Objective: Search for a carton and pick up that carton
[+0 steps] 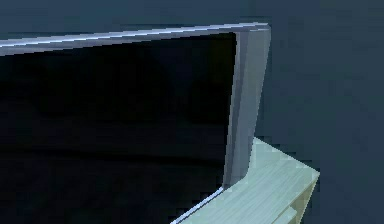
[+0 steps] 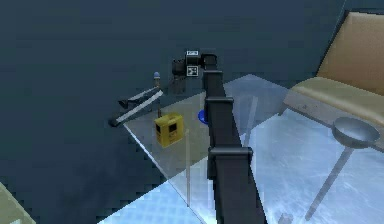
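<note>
On the forward view's left, a dark television screen (image 1: 115, 120) sits on a pale stand (image 1: 275, 185). Over on the glass table (image 2: 265, 105), the yellow carton (image 2: 168, 130) stands apart from the gripper (image 2: 180, 68), below it in the picture. Whether the gripper's got hold of anything, can't tell!

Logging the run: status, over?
End effector at far side of glass table, load unclear. Yellow box on table beside arm. Small blue thing between them.

One television (image 1: 110, 120), one yellow box (image 2: 167, 130), one seat (image 2: 335, 95)
</note>
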Controlling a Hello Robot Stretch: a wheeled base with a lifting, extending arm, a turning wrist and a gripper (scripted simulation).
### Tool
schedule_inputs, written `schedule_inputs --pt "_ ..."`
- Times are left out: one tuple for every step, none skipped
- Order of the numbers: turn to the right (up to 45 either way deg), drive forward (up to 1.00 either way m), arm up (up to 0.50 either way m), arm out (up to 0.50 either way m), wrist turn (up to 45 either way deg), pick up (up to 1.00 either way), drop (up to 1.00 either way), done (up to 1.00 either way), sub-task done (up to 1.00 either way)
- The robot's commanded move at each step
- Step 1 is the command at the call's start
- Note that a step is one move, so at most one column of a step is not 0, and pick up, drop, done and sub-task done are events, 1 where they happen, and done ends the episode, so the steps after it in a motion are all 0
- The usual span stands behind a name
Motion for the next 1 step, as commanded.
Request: schedule_inputs --pt "0.0 0.00 0.00 0.00 45.0 0.00 0.00 0.00 0.00"
